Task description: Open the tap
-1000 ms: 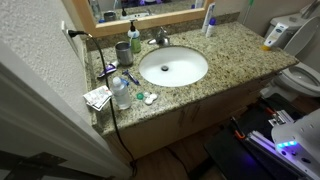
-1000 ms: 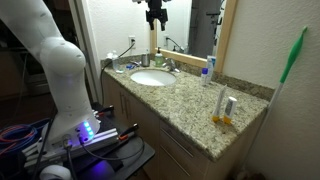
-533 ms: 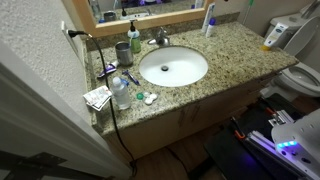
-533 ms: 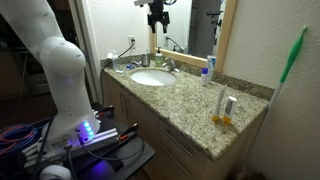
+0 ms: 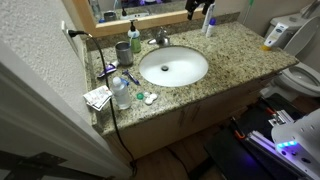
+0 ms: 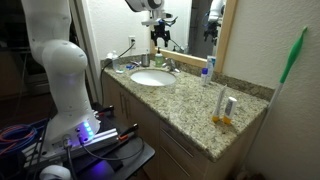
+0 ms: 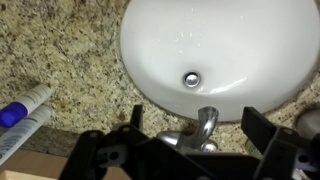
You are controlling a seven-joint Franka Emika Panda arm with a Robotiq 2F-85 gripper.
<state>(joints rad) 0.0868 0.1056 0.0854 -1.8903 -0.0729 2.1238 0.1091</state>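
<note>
The tap (image 5: 160, 39) is a small silver-grey faucet behind the white oval basin (image 5: 173, 67) on the granite counter. It also shows in an exterior view (image 6: 172, 66) and in the wrist view (image 7: 204, 130), where its spout curves toward the basin (image 7: 215, 50). My gripper (image 7: 200, 125) is open, with one finger on each side of the spout and above it. In both exterior views the gripper (image 6: 160, 40) (image 5: 200, 9) hangs a little above the tap and does not touch it.
A green soap dispenser (image 5: 134, 35) and a grey cup (image 5: 122, 52) stand beside the tap. A white and blue tube (image 7: 25, 105) lies on the counter. A water bottle (image 5: 120, 92) and small items sit by the counter's edge. The mirror frame (image 6: 228, 40) is behind.
The gripper has come down from above toward the tap and now shows at the top of the overhead exterior view. Nothing on the counter has moved.
</note>
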